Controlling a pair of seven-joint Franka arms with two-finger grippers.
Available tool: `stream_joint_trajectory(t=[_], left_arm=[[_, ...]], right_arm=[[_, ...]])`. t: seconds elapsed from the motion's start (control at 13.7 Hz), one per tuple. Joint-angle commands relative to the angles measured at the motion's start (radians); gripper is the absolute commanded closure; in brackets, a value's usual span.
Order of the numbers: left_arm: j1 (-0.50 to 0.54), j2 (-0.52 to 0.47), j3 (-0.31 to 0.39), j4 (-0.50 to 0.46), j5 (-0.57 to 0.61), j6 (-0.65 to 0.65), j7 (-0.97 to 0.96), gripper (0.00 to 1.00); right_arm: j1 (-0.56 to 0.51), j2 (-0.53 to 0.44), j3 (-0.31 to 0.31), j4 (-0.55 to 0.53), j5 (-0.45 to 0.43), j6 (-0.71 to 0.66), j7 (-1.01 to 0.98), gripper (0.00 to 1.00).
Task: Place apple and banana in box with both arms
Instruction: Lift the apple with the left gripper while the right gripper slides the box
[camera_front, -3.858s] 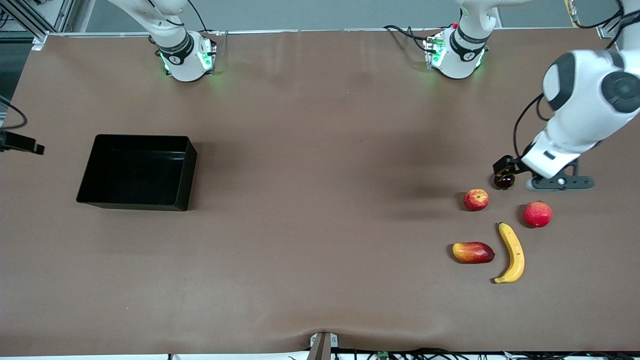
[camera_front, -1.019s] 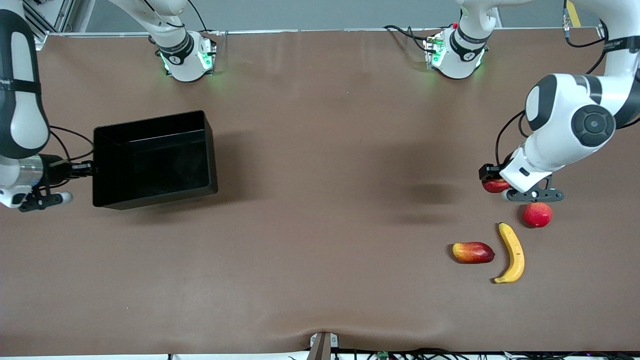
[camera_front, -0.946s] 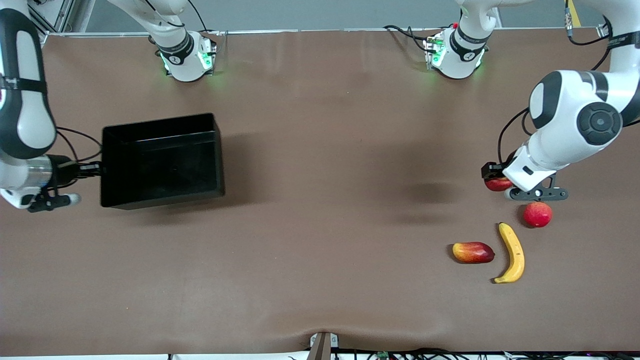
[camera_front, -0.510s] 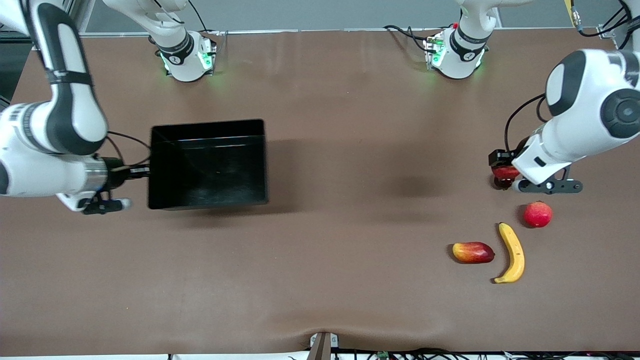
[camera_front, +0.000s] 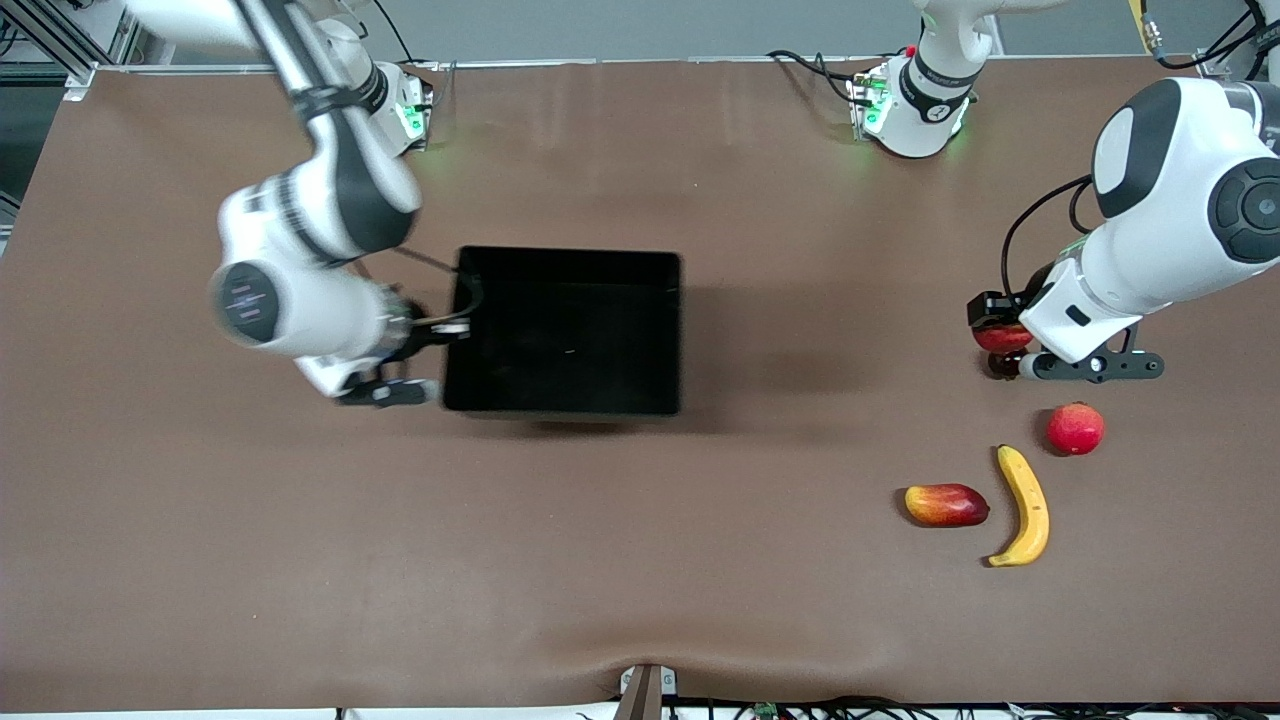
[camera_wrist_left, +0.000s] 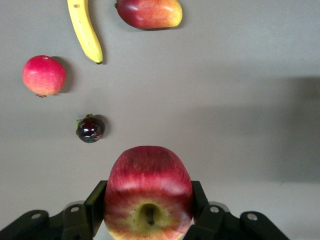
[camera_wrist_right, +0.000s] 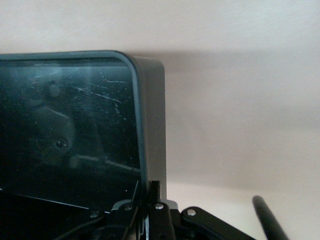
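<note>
Left gripper (camera_wrist_left: 148, 212) clamps the apple (camera_wrist_left: 148, 192) above the table; right gripper (camera_wrist_right: 150, 200), pinching the box (camera_front: 565, 330) wall, must bring it under the apple.

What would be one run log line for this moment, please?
left gripper: shut on apple, in the air | right gripper: shut on box wall | banana: on table

Box (camera_front: 565, 330) at frame centre, banana (camera_front: 1026, 505) lower right beside a mango-like fruit (camera_front: 945, 504), round fruit (camera_front: 1075, 428) just above — apple (camera_front: 1002, 337) higher, mid-right edge.
</note>
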Motion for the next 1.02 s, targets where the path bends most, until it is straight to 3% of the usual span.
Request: stream_joint_trajectory(t=[0.0, 0.22, 0.36, 0.66, 0.73, 0.8, 0.95], left_arm=[[-0.002, -0.002, -0.013, 0.013, -0.026, -0.019, -0.035, 1.0], [-0.004, 0.002, -0.05, 0.013, -0.026, -0.019, -0.075, 1.0], [-0.007, 0.005, -0.069, 0.014, -0.027, -0.019, -0.084, 1.0], [-0.008, 0.014, -0.096, 0.014, -0.027, -0.016, -0.132, 1.0], [-0.008, 0.016, -0.109, 0.014, -0.027, -0.013, -0.136, 1.0], [-0.008, 0.018, -0.115, 0.013, -0.027, -0.01, -0.138, 1.0], [-0.011, 0.022, -0.121, 0.013, -0.027, -0.009, -0.139, 1.0]], right_arm=[[0.105, 0.026, -0.013, 0.002, 0.053, 0.069, 0.084, 1.0], [0.203, 0.09, -0.013, 0.002, 0.073, 0.179, 0.173, 1.0], [0.266, 0.133, -0.013, 0.002, 0.135, 0.261, 0.216, 1.0], [0.338, 0.236, -0.013, 0.023, 0.143, 0.411, 0.281, 1.0], [0.346, 0.253, -0.014, 0.034, 0.142, 0.416, 0.282, 0.85], [0.331, 0.256, -0.014, 0.043, 0.142, 0.413, 0.281, 0.01], [0.312, 0.241, -0.02, 0.077, 0.137, 0.373, 0.278, 0.0]])
